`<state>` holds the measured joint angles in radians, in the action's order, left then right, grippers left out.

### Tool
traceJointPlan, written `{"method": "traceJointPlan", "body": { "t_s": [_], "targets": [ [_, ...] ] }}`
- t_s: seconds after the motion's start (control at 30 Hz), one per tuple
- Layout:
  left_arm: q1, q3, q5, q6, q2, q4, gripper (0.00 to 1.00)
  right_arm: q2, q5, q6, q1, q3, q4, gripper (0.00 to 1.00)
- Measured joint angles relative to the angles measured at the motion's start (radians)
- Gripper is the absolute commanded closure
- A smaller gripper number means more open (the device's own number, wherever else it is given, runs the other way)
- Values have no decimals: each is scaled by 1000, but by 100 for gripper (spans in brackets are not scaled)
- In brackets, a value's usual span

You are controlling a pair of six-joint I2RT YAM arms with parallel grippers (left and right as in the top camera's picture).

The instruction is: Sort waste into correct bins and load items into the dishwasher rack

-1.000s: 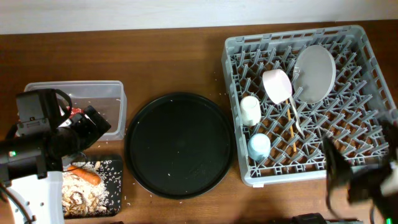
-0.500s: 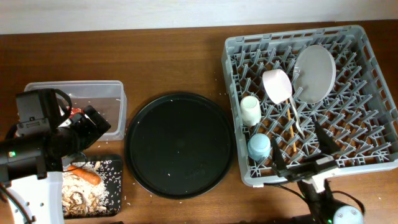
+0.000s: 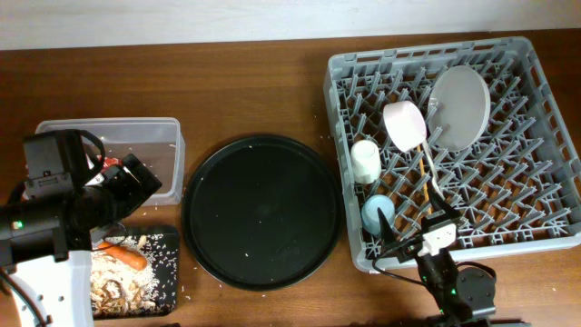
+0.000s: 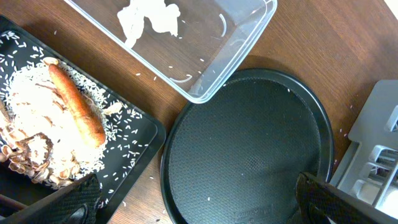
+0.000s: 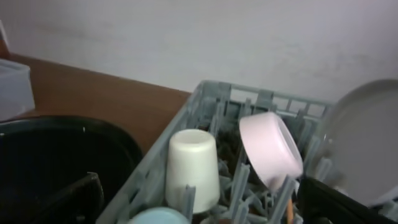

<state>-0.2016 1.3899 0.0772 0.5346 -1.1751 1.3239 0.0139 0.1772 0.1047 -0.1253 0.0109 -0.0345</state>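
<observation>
Overhead: rack (image 3: 338, 109) on the right of the table (image 3: 254, 91). Plate (image 3: 460, 107) stands on edge in the far part, and the bowl (image 3: 405, 124) is tilted just left of it. Cream cup (image 3: 366, 162) is near the rack's left wall, blue cup (image 3: 379, 214) near the front-left corner. Chopsticks (image 3: 424, 186) and fork (image 3: 435, 174) lie across the pegs between the cups and the plate. Round tray (image 3: 261, 211) sits mid-table. Tub (image 3: 136, 136) is far left, with the small black tray (image 3: 159, 272) in front of it and the carrot (image 3: 123, 255) on rice in that tray. Left arm (image 3: 54, 213) is over both. Right gripper (image 3: 418, 229) is at the rack's near rim, just beside the blue cup.

Left wrist: left gripper (image 4: 205, 202) has its fingers (image 4: 68, 202) spread wide with nothing between them. Below are the carrot (image 4: 78, 112), rice (image 4: 118, 134) and scraps (image 4: 31, 149) in the small black tray. Tissue (image 4: 149, 18) is in the tub (image 4: 249, 37). Round tray and a rack corner (image 4: 379, 137) are on the right.

Right wrist: fingers (image 5: 62, 199) released and empty. Cream cup (image 5: 191, 168) is upside down, with the bowl (image 5: 270, 149) on edge beside it, the plate (image 5: 367, 143) on the right and the blue cup (image 5: 158, 216) at the bottom edge.
</observation>
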Motion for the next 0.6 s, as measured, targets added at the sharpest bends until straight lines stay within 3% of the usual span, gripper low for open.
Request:
{"method": "traceJointPlan", "body": {
  "t_s": [0.23, 0.6],
  "targets": [
    [0, 0, 0, 0, 0, 0, 1, 0, -193, -151, 0, 0, -24, 1],
    [0, 0, 0, 0, 0, 0, 1, 0, -192, -177, 0, 0, -39, 1]
  ]
}}
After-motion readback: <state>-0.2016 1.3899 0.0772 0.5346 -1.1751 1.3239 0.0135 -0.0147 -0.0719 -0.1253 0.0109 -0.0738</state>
